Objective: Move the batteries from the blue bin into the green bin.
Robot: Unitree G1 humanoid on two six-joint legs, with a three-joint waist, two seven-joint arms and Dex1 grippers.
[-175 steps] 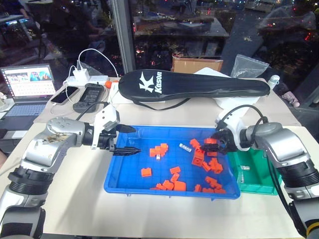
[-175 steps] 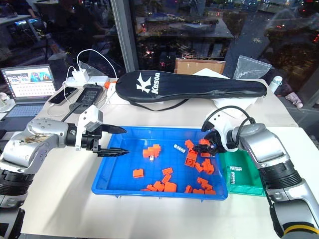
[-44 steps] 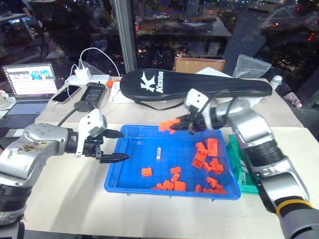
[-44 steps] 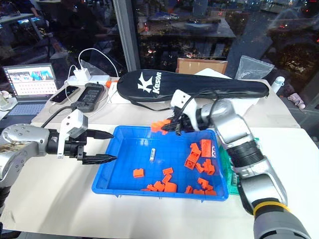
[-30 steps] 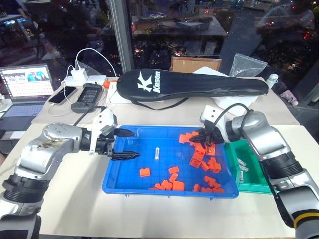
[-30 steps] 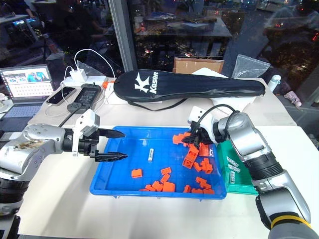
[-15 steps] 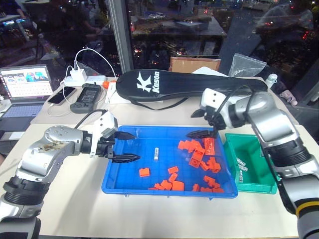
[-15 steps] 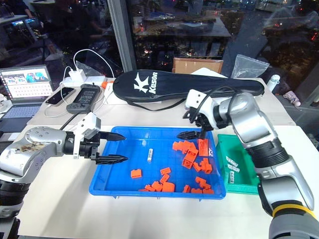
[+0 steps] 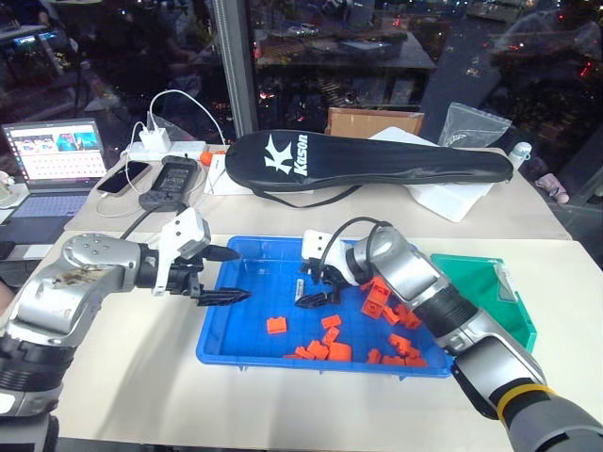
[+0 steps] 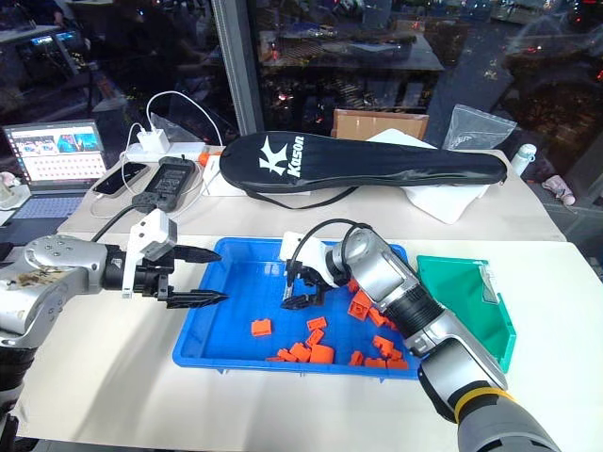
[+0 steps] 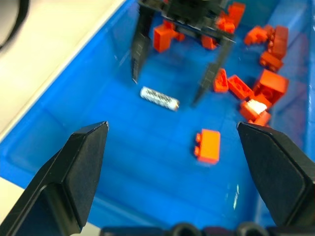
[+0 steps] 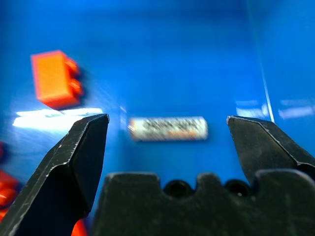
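— What changed since a moment ago?

— Swinging in from beside the green bin (image 9: pixel 480 297), the right gripper (image 9: pixel 312 284) now hangs low over the middle of the blue bin (image 9: pixel 247 325), jaws spread wide with nothing in them.

— Where is the battery?

— One silvery battery (image 11: pixel 158 98) lies flat on the blue floor, between the right gripper's two fingertips and touching neither. Orange bricks (image 9: pixel 325 341) lie scattered nearby.

— And the other arm?

— The left gripper (image 9: pixel 222 276) hovers over the blue bin's left rim, also open and empty.
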